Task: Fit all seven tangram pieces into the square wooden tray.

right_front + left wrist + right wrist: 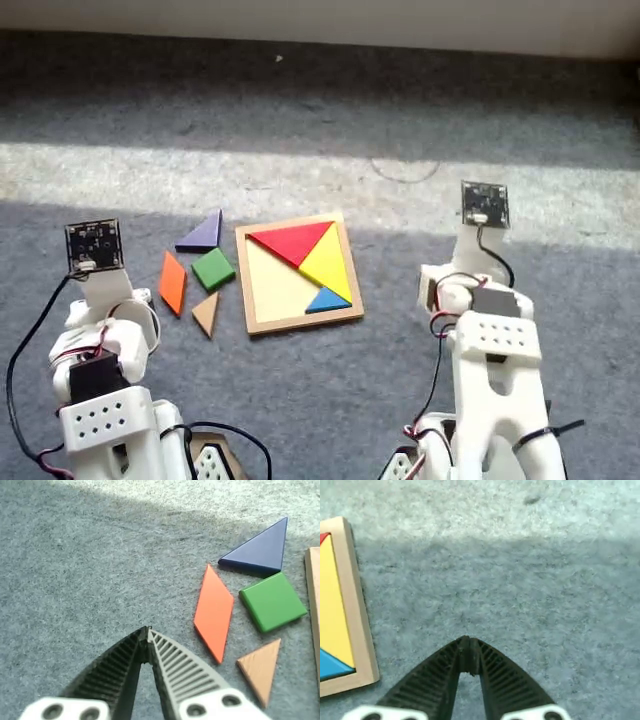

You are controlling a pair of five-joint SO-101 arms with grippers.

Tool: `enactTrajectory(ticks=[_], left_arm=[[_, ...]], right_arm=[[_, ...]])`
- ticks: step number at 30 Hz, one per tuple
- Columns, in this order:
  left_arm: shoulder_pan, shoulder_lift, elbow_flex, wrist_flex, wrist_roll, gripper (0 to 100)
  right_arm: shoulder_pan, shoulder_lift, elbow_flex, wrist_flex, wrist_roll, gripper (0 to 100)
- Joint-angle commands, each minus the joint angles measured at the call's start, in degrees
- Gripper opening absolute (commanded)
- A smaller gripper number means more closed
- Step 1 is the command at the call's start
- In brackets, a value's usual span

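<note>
The square wooden tray (pixel 298 323) lies mid-table and holds a red triangle (pixel 293 241), a yellow triangle (pixel 331 264) and a small blue triangle (pixel 327 300). On the carpet just left of it lie a purple triangle (pixel 204 233), a green square (pixel 213 268), an orange parallelogram (pixel 173 282) and a tan triangle (pixel 206 313). My left gripper (pixel 147 632) is shut and empty, hovering over the carpet left of the orange parallelogram (pixel 214 611). My right gripper (pixel 468 642) is shut and empty, over the carpet right of the tray (pixel 361 625).
Grey carpet covers the whole table, with a sunlit band across the back. The left arm's base (pixel 105 400) and the right arm's base (pixel 495 400) stand at the front edge. A pale wall edge runs along the far side.
</note>
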Motion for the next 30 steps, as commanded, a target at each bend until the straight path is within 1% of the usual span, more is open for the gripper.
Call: enactTrajectory(ticks=[1, 3, 6, 7, 9, 12, 17, 20, 24, 28, 30], left_arm=[[0.7, -0.5, -0.7, -1.6, -4.0, 1], [0.7, -0.5, -1.6, -1.6, -4.0, 5], [0.7, -0.1, -5.4, -1.2, -3.9, 15], [0.7, 0.0, -7.2, -0.3, -3.9, 16], [0.7, 0.0, -10.8, 2.0, -4.1, 17], [1.1, 0.1, -16.2, 6.1, -7.1, 17], [7.2, 0.2, -20.6, 11.2, -12.2, 17], [10.9, 1.9, -21.5, 11.6, -12.8, 17], [14.1, 10.1, -24.4, 11.3, -13.5, 17], [18.6, 23.3, -29.5, 11.3, -19.2, 17], [20.9, 30.0, -32.1, 11.5, -22.5, 19]], right_arm=[[1.4, -3.7, 2.2, -4.3, -2.6, 0.9], [1.4, -3.9, 2.2, -4.3, -4.0, 0.9], [1.3, -3.9, 2.2, -4.4, -4.2, 0.9], [1.3, -3.9, 2.2, -4.5, -4.2, 0.9], [1.3, -3.9, 2.2, -6.7, -4.2, 0.9], [1.5, -3.8, 2.4, -9.5, -4.1, 0.9], [1.6, -3.8, 2.4, -9.5, -4.0, 0.9], [1.6, -3.8, 2.4, -9.5, -4.0, 1.0], [1.6, -3.8, 2.5, -9.5, -4.0, 1.0], [1.4, -3.8, 2.5, -9.5, -4.0, 1.0], [1.4, -3.8, 2.6, -9.5, -4.0, 1.0]])
